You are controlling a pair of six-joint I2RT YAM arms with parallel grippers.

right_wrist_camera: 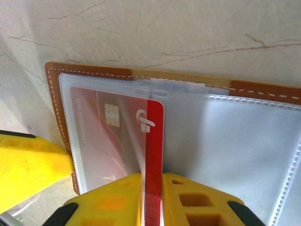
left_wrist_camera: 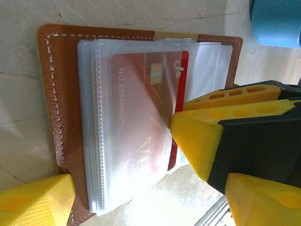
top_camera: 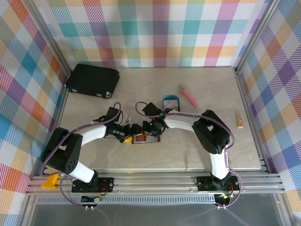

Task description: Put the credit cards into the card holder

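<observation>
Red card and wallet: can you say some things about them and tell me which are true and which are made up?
The right gripper is over the red card. True.
The red card sits fully inside its clear pocket. False: one edge sticks out.
The card holder lies shut. False: it lies open on the table.
The left gripper is open. True.
The pink stick lies in the blue tray. False: it lies beside it.
</observation>
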